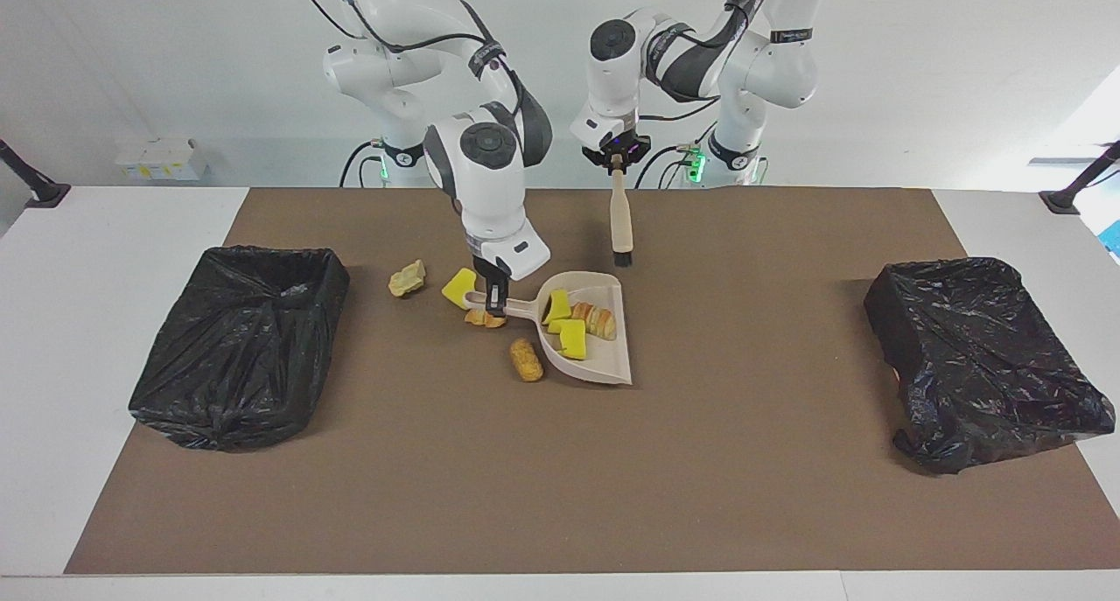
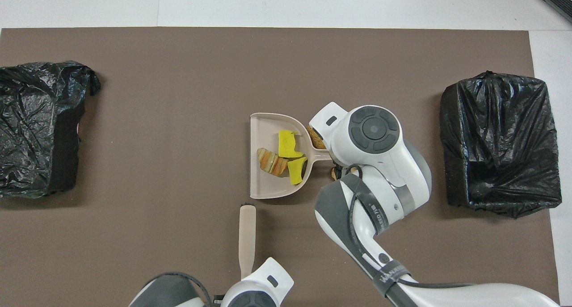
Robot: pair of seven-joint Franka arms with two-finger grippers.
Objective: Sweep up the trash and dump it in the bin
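Now, going across the facing view from the right arm's end: a black-lined bin (image 1: 241, 343) sits on the brown mat (image 1: 560, 478). Next come four scraps loose on the mat: a pale lump (image 1: 408, 277), a yellow chunk (image 1: 458, 287), an orange lump (image 1: 479, 317) under the dustpan's handle, and a tan lump (image 1: 526, 359) just beside the pan. The right gripper (image 1: 496, 302) is clamped on the handle of the dustpan (image 1: 604, 365), which is tilted, its handle end off the mat. Three scraps lie in the pan: two yellow chunks (image 2: 286, 144) and a tan roll (image 2: 270, 160). The left gripper (image 1: 618, 158), closed on the brush (image 1: 621, 225), holds it roughly level over the mat nearer the robots than the pan, bristles down. A second bin (image 1: 980, 356) sits at the left arm's end.
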